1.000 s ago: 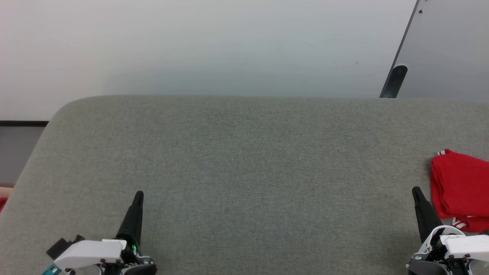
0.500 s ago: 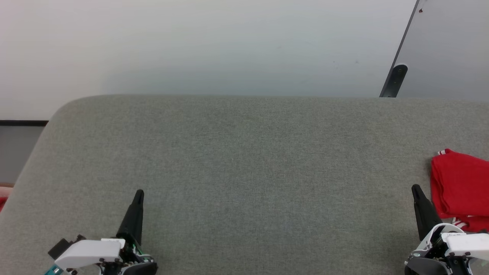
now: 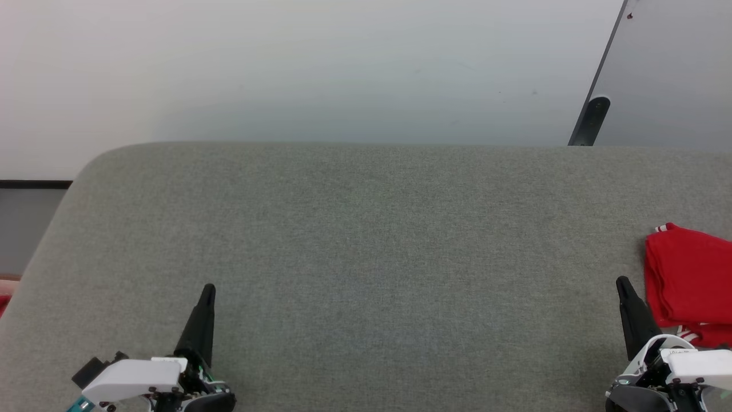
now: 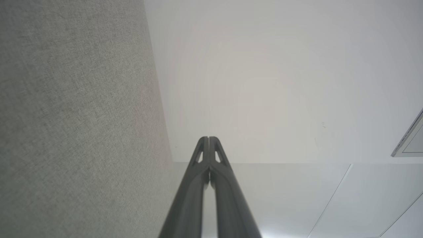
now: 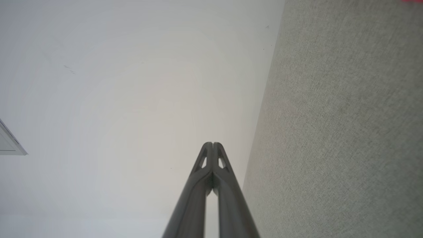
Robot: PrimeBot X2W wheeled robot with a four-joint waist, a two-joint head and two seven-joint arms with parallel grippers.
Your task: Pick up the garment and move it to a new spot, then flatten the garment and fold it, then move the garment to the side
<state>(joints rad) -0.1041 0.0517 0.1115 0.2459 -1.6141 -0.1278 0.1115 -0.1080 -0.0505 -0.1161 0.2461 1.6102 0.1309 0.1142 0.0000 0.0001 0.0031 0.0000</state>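
Garment [image 3: 689,274] stays folded at the table's [image 3: 366,257] right edge, nothing having moved; left end effector [image 3: 208,289] and right end effector [image 3: 622,281] are closed, empty, suggesting task completion.

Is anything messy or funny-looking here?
Not really. The garment lies folded at the right edge of the grey surface, partly cut off by the picture, with a bit of striped trim poking out. The left gripper and right gripper are shut and hold nothing.
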